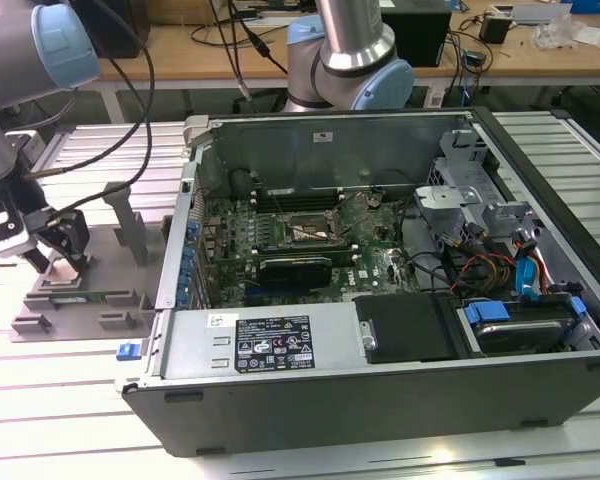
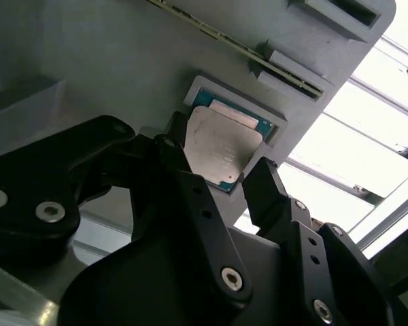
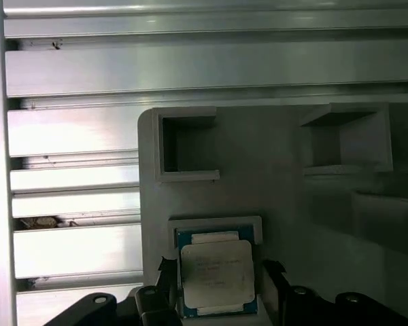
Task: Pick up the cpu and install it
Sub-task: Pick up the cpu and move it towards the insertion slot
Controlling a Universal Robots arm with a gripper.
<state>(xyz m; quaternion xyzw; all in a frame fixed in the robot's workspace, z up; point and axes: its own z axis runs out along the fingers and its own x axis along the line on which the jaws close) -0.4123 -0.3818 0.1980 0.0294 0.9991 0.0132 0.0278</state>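
I am holding the end effector (image 1: pixel 60 245) over the grey fixture tray (image 1: pixel 80 300) on the slatted worktop (image 1: pixel 60 400), at about nine o'clock from the open computer case (image 1: pixel 380 400) in the exterior view. In the second wrist view its fingers (image 2: pixel 190 190) are standing apart, straddling the cpu (image 2: pixel 221 146), which is lying flat in a tray recess. An upright tray post (image 1: pixel 130 225) is standing close by. The motherboard socket (image 1: pixel 300 232) is sitting well apart, inside the case.

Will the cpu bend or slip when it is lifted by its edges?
Probably stiff: the cpu is a flat plate with a metal top. That smooth top looks slippery. It likely lifts straight out, lying flat in its tray recess.
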